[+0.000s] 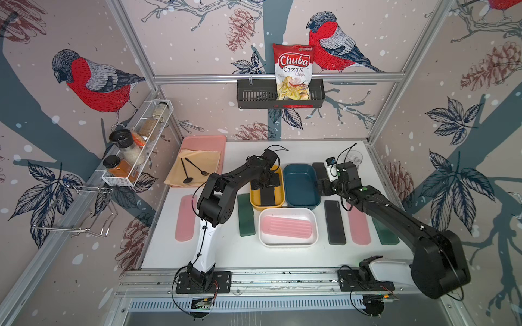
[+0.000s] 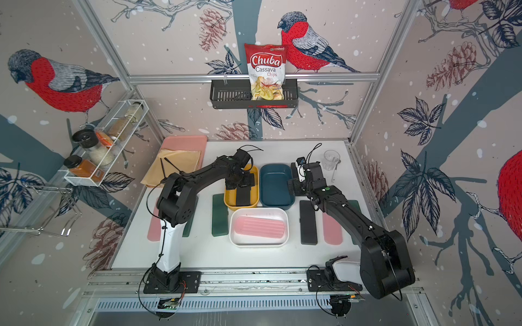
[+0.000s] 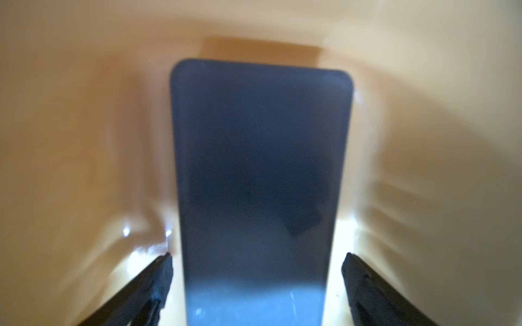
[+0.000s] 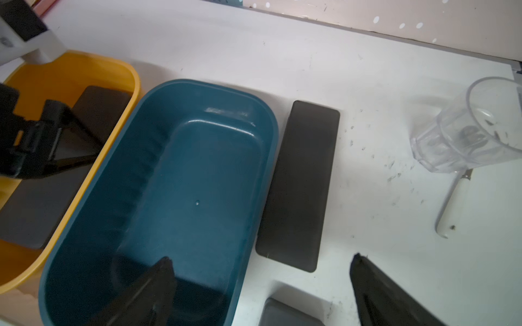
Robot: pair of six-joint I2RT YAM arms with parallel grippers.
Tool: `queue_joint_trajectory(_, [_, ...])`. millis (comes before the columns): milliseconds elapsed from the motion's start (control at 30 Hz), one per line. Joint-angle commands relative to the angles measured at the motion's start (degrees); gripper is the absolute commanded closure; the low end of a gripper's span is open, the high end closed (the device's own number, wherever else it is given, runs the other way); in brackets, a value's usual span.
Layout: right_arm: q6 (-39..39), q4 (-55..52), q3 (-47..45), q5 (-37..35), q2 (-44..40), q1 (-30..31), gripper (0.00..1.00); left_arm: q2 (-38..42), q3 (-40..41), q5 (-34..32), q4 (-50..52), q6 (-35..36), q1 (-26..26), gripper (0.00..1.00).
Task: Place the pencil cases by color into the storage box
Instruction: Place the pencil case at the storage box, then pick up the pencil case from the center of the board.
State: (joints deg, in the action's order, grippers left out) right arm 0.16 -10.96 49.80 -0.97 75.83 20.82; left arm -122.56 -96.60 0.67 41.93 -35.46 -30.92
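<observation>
Both top views are showing three tubs grouped between the arms: a white tub [image 1: 288,244], a blue tub [image 1: 300,186] and a yellow tub [image 1: 278,197]. The yellow tub is surrounding the left pincer [image 3: 257,259], whose jaws are standing spread. A black case [image 3: 260,169] is lying flat on the tub floor between them, seemingly touching neither. The white tub, on the base side of that pincer, is holding a pink case [image 1: 286,227]. The blue tub, between the two pincers, is holding nothing.

Two cases are therefore looking sorted. The right pincer [image 4: 261,257] is hovering spread and empty, one jaw over the blue tub. A second black case [image 4: 299,186] is lying on the table [image 1: 254,254] just ahead of it.

Waiting behind the right pincer, beside its arm, are a third black case [image 1: 334,223], a second pink case [image 1: 358,225] and a green case [image 1: 385,232]. Outside the left pincer, a second green case [image 1: 246,216] and a third pink case [image 1: 186,218] are waiting. Most of the sorting is looking undone.
</observation>
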Motion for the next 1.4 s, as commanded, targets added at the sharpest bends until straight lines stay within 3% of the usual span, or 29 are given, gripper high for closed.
queue_joint_trajectory(0, [2.8,0.3,3.3,-1.0,2.8,-1.2,0.00,1.9,-0.7,-2.6,2.3,0.6,-0.1,0.02])
queue_joint_trajectory(333, [8.8,-9.5,20.2,-0.3,19.2,-5.3,0.00,5.2,-1.5,-4.7,1.8,0.9,-0.1,0.02])
queue_joint_trajectory(533, [8.6,-13.0,27.7,3.3,26.9,-7.9,0.00,6.5,-2.0,-5.0,0.7,1.9,-0.1,0.02])
queue_joint_trajectory(1000, [5.4,-19.1,41.3,10.0,40.8,-12.2,0.00,5.8,-5.1,-4.0,1.0,2.9,-0.1,0.02])
queue_joint_trajectory(1367, [5.9,-22.3,50.0,11.1,49.0,-12.3,0.01,5.3,-5.6,-3.4,1.3,3.0,-0.1,0.02])
